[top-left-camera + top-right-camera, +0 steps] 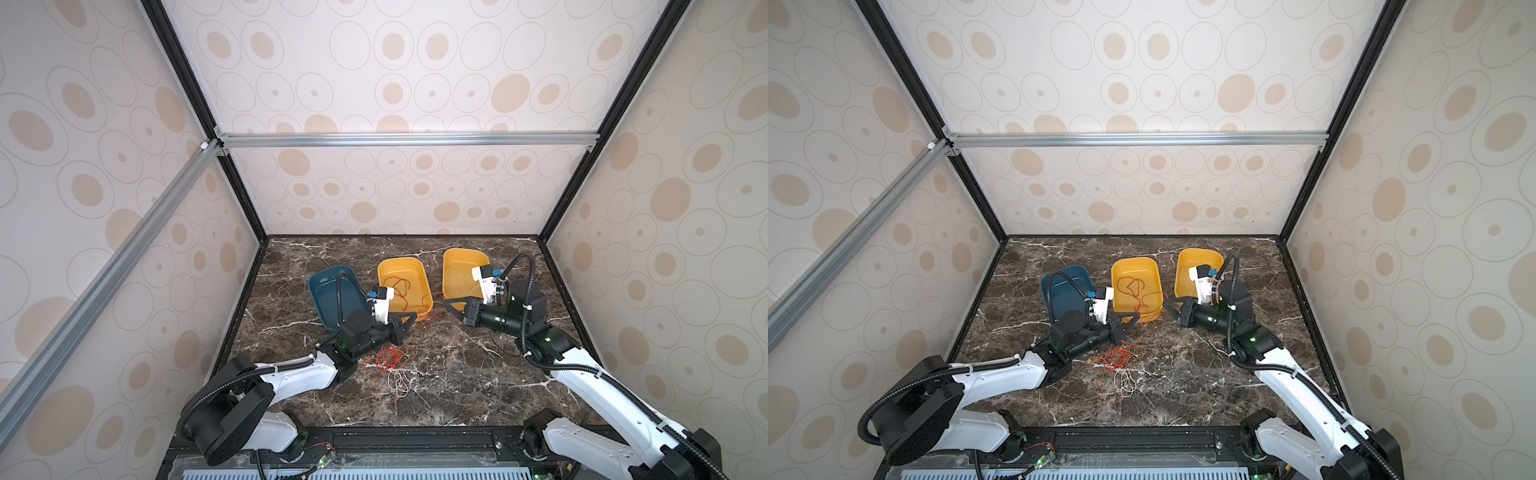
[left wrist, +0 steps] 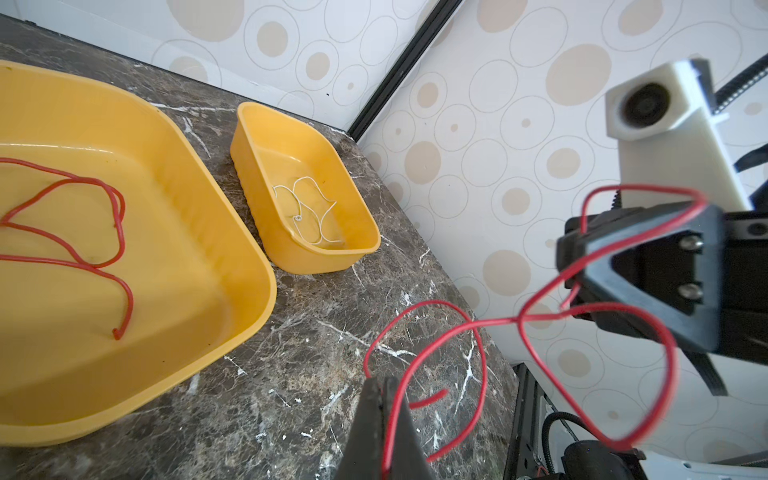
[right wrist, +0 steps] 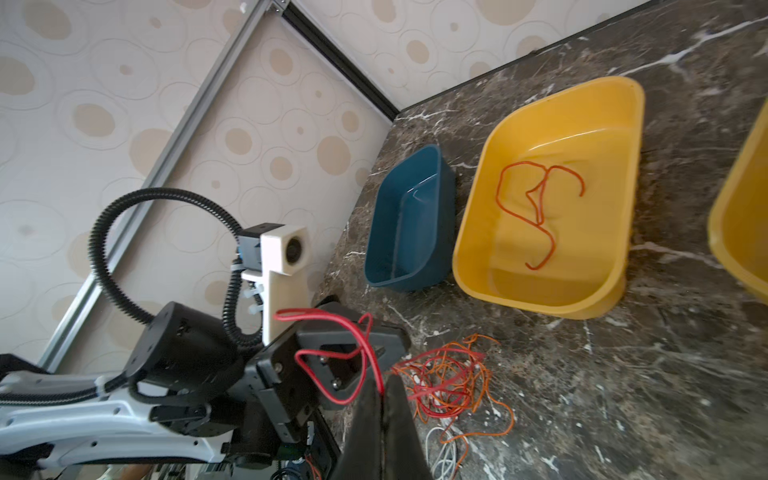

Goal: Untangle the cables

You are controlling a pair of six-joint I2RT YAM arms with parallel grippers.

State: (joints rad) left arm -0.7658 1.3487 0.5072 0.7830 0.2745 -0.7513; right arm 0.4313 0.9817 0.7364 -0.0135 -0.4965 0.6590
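**Both grippers pinch one red cable**

Nearest, tangled cables (image 1: 388, 361) in red, orange and white lie on the marble table (image 1: 457, 386). Just beyond, both arms reach low with tips facing. The left gripper (image 1: 411, 320) and right gripper (image 1: 448, 304) are each clamped on the same red cable (image 2: 494, 321). Behind, the middle yellow tray (image 1: 399, 261) holds a red wire (image 1: 401, 286), and the right yellow tray (image 1: 461, 251) a white wire (image 2: 299, 218)

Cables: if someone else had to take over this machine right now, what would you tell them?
The left gripper and right gripper are shut on one looped red cable strung between them.
Done: a second red cable lies in the middle yellow tray, a white cable in the right yellow tray.
Left: place the held cable, then separate the orange, red and white tangle on the table. The blue tray holds none.
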